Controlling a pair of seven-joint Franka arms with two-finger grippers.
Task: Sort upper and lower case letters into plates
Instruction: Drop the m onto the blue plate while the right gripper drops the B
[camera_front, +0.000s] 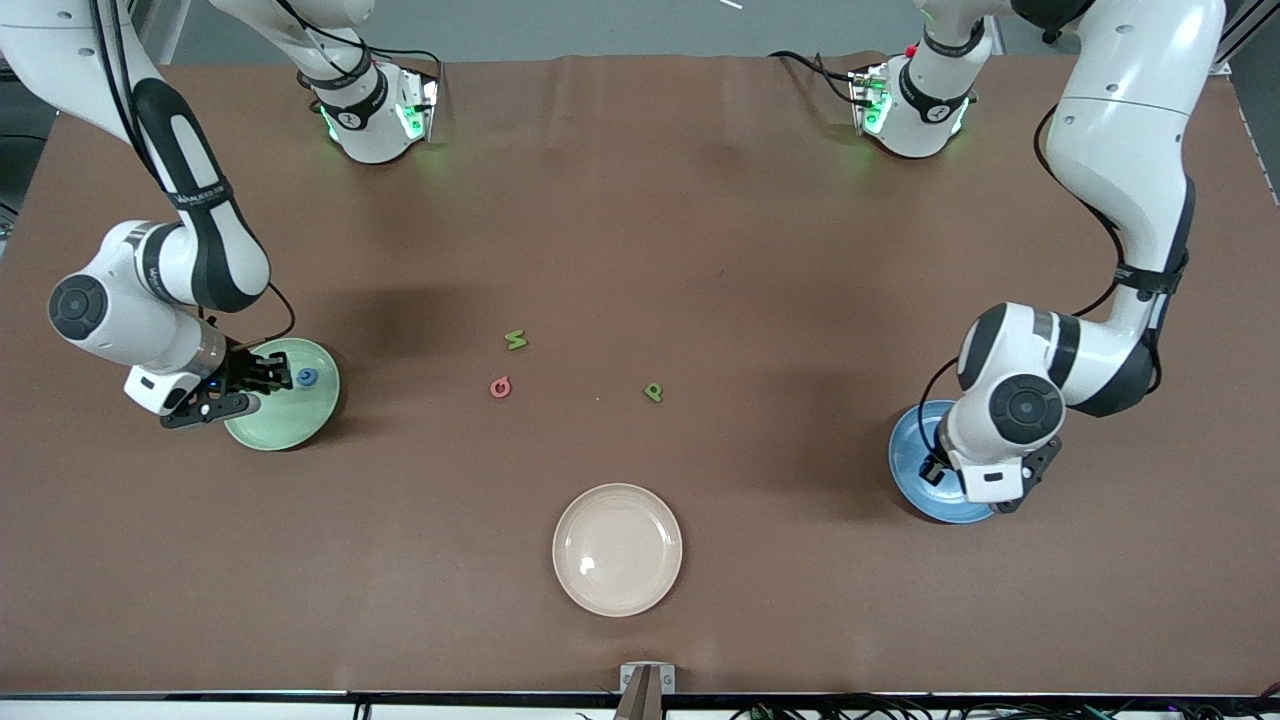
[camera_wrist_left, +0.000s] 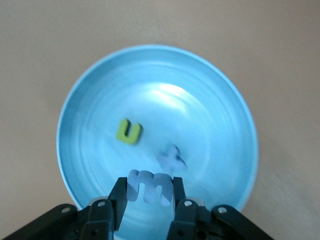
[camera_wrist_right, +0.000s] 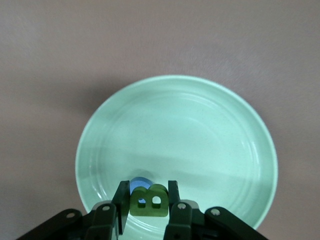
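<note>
The right hand (camera_wrist_right: 147, 200) is hovering over the pale mint green plate (camera_front: 300, 420) at the right arm's end of the desk (camera_front: 640, 220), its black fingers clamped on a chunky green foam B (camera_wrist_right: 148, 201). A small blue letter (camera_front: 307, 377) is lying in that smooth, glossy, shallow round plate, under the hand.

The left hand (camera_wrist_left: 149, 192) is hanging over the sky blue plate (camera_wrist_left: 100, 90) at the left arm's end, its fingers pressing on a pale blue m (camera_wrist_left: 147, 186). In this shiny plate a yellow-green u (camera_wrist_left: 129, 131) and a second pale blue letter (camera_wrist_left: 171, 159), too blurred to read, are lying near each other.

On the matte brown desk cover between the two plates, a green M (camera_front: 515, 339), a pink-red G (camera_front: 500, 387) and a green P (camera_front: 653, 392) are resting apart from one another. A beige round plate (camera_front: 617, 549) with a soft sheen is sitting nearer to the front camera than these letters.
</note>
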